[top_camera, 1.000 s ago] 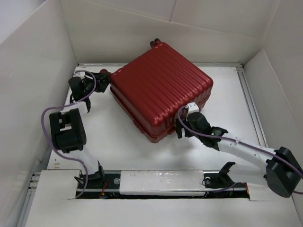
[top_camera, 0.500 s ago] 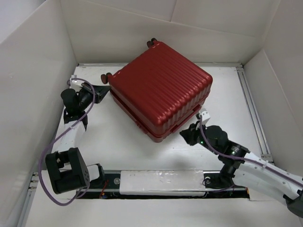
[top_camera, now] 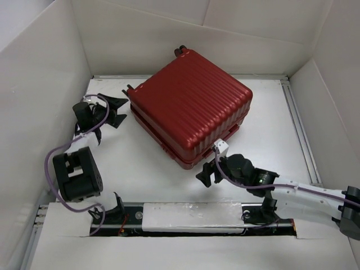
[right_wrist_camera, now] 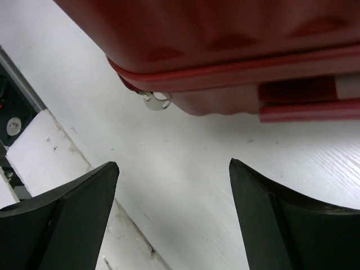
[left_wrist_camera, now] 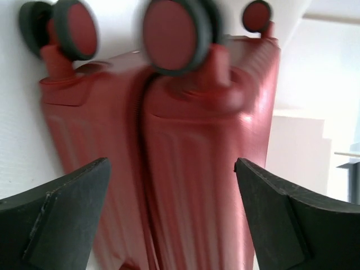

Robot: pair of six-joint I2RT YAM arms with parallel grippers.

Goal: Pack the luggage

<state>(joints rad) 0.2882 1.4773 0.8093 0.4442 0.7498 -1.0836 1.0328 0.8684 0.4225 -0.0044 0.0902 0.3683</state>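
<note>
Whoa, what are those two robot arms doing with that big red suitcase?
Two robot arms are working on packing the red suitcase, which lies shut and flat on the white table. Right now neither arm holds it. The left arm hovers at the wheel end, jaws wide open and pointing at the wheels. The right arm is low by the near corner, jaws open too, with a little metal zipper pull just ahead of them.

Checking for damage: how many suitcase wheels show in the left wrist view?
3: the upper-left wheel, the top-centre wheel, the upper-right wheel, all on the luggage. A fourth may be hidden.
</note>
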